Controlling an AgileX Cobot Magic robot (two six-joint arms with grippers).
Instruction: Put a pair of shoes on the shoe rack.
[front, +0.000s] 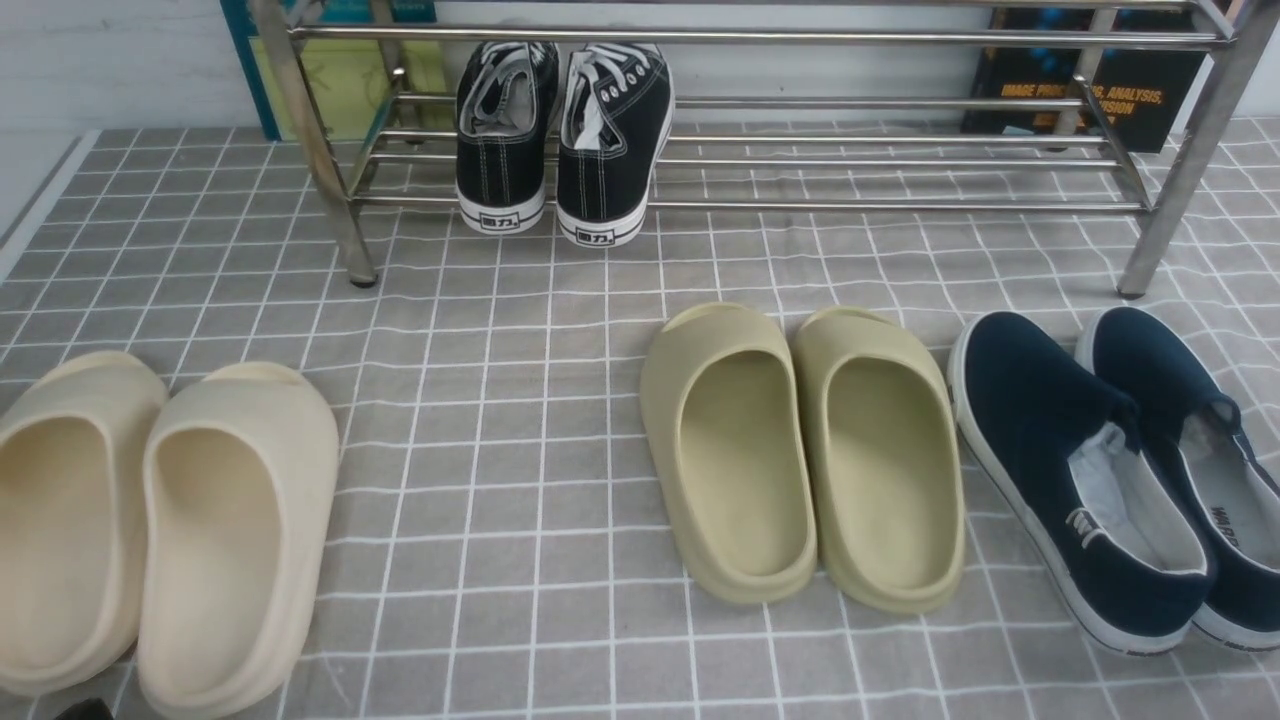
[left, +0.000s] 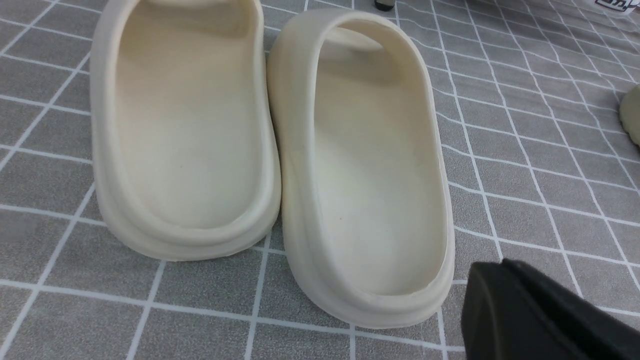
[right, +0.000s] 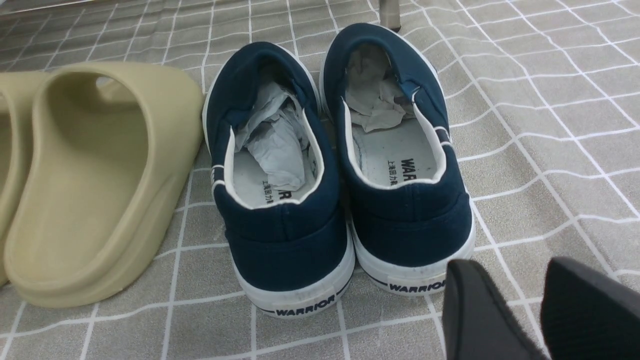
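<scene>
A tabletop covered with a grey checked cloth (front: 520, 480), seen from the robot's side. Going left to right: a pair of cream foam slides (front: 150, 520) sits at the near left, heels toward the camera. In the left wrist view the left gripper (left: 540, 320) hangs just beside the heel of one cream slide, its dark fingers pressed together and holding nothing. At centre lies a pair of olive foam slides (front: 800, 450), and at the near right a pair of navy slip-ons (front: 1130, 470) stuffed with crumpled paper. In the right wrist view the right gripper (right: 542, 310) hovers just behind the navy heels, its two fingers spread apart with a gap between them, empty.

Along the far edge stands the silver tube shoe rack (front: 900, 160). The pair of black canvas sneakers (front: 560, 140) rests on its lower bars toward the left end, side by side, heels overhanging the front bar.

Judgement: the sneakers appear placed, so the step is pulling clear. Doing it well means keeping both arms low and back, not brushing the slides or slip-ons, and leaving the overhanging heels undisturbed.
</scene>
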